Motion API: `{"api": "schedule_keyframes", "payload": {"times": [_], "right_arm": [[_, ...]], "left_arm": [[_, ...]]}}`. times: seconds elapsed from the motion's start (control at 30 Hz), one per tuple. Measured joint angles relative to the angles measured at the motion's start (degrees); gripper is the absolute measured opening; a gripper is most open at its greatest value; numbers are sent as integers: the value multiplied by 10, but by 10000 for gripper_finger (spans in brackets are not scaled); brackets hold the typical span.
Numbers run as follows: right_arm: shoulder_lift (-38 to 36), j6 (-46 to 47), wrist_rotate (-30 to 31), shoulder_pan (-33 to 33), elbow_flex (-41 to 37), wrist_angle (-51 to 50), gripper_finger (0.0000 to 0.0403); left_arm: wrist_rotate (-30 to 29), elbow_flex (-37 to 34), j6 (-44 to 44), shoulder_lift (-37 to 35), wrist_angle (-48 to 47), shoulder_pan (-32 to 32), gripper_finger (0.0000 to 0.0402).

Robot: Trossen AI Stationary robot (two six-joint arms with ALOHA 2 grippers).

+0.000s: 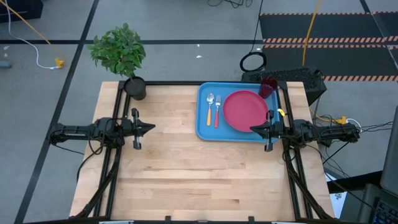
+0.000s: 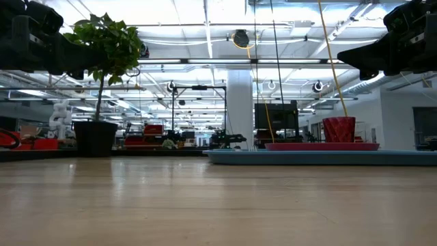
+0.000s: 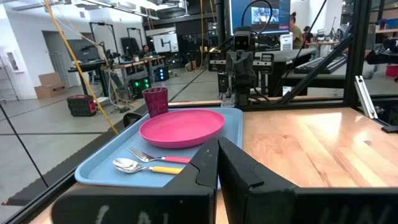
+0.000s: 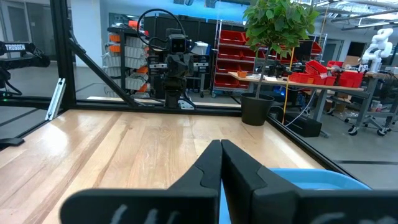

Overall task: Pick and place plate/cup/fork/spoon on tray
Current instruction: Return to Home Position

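Observation:
The light-blue tray (image 1: 204, 127) lies at the table's far right. On it rest the pink-red plate (image 1: 245, 111), the maroon cup (image 1: 268, 87) upright at its far right corner, the red-handled fork (image 1: 217, 114) and the orange-handled spoon (image 1: 210, 110) side by side at its left. They also show in the left wrist view: the plate (image 3: 181, 127), the cup (image 3: 155, 101), the fork (image 3: 155, 157), the spoon (image 3: 140, 167). My left gripper (image 1: 152, 128) is shut and empty above the table's left side. My right gripper (image 1: 252, 129) is shut and empty over the tray's near right edge.
A potted plant (image 1: 127, 59) in a black pot stands at the table's far left corner. Black frame rails (image 1: 118, 162) run along the table's left and right sides. Bare wood lies between the arms and toward the near edge.

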Motion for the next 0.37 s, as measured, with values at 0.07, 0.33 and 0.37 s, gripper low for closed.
{"api": "schedule_keyframes", "payload": {"times": [0.07, 0.33, 0.37], "right_arm": [[0, 0, 0, 0, 0, 0, 0], [0, 0, 0, 0, 0, 0, 0], [0, 0, 0, 0, 0, 0, 0]], "left_arm": [[0, 0, 0, 0, 0, 0, 10], [0, 0, 0, 0, 0, 0, 10], [0, 0, 0, 0, 0, 0, 10]]}}
